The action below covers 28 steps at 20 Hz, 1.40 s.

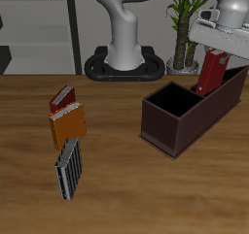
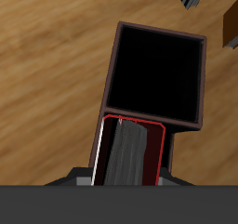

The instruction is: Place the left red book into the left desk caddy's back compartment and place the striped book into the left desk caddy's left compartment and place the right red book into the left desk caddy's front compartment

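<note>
At the upper right of the exterior view, the claw (image 1: 216, 53) pinches the left red book (image 1: 210, 73), holding it upright over the back end of the left desk caddy (image 1: 185, 121). The right red book (image 1: 62, 97) lies left of centre on the counter (image 1: 117, 189), touching an orange book (image 1: 69, 126). The striped book (image 1: 69, 168) lies below them, nearer the bottom edge.

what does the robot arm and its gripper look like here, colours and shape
The arm is glossy white with rounded, tube-like segments, rising from a black round base. The gripper has a pale grey, boxy body with darker fingers. No cables or markings can be made out.
</note>
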Motion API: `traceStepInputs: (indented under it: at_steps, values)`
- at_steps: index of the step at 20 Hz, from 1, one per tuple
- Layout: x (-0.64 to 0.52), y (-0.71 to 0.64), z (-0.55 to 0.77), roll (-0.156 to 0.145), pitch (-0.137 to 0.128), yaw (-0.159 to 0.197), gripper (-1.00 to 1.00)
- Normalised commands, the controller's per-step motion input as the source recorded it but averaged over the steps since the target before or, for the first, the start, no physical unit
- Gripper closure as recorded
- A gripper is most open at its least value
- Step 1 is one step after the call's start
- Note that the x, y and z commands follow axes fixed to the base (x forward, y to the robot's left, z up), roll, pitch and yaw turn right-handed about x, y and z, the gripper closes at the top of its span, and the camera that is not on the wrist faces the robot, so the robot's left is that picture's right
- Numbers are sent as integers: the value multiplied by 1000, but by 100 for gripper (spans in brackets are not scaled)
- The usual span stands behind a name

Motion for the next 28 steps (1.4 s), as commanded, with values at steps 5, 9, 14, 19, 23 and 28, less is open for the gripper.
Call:
traceStepInputs:
  at_steps: [5, 9, 14, 19, 23, 28]
  values:
    - [-23, 216, -134, 66, 31, 5, 100]
    - [20, 21, -50, 4, 6, 2, 100]
    - [122, -117, -102, -14, 46, -28, 100]
    - [92, -74, -74, -2, 32, -15, 100]
    - [68, -26, -74, 13, 32, -9, 100]
    - [29, 44, -117, 52, 50, -11, 100]
